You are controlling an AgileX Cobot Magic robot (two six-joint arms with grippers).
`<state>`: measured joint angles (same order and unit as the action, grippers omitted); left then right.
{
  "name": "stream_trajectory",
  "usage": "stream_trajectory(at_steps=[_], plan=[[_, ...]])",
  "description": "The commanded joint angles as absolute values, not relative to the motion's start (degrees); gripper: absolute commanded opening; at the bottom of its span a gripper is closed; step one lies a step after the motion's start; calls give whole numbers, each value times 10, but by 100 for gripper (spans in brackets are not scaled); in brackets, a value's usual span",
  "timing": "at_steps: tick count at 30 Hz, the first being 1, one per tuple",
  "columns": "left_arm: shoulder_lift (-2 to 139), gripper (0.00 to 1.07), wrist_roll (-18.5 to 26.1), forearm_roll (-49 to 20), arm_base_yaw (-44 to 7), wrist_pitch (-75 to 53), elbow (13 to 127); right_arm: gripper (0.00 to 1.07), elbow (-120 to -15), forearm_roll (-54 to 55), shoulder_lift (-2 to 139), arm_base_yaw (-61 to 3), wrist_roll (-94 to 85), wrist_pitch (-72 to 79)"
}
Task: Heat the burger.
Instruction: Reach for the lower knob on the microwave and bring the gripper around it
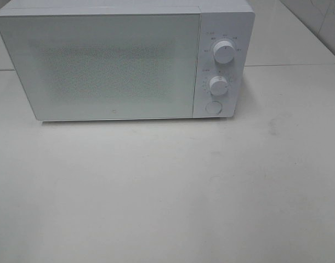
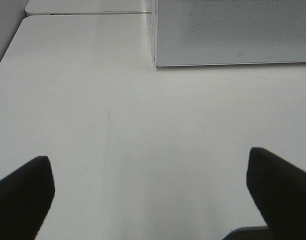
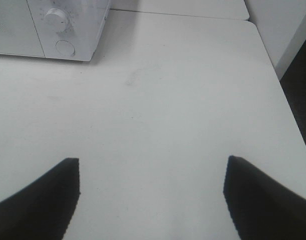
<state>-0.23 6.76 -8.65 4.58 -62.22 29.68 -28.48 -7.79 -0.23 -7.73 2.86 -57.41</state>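
Left gripper (image 2: 150, 172) jaws wide apart, holding nothing. Right gripper (image 3: 151, 170) likewise, over the table (image 1: 167, 192). Microwave (image 1: 101, 66) upper left, door closed. The burger: can't tell where.

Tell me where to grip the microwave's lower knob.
Pinch the lower knob across its round rim, coming straight at the front of the microwave. It stands proud of the control panel and faces forward, so jaws can close on opposite sides. The open right gripper looks nearer.
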Motion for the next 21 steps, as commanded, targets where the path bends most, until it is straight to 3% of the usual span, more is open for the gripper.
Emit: stream_trajectory(at_steps=[1, 21], plan=[[-17, 100, 65, -89, 48, -615, 297, 76, -283, -78, -15, -74, 32, -570], [-17, 100, 65, -89, 48, -615, 297, 76, -283, -78, -15, -74, 32, -570]])
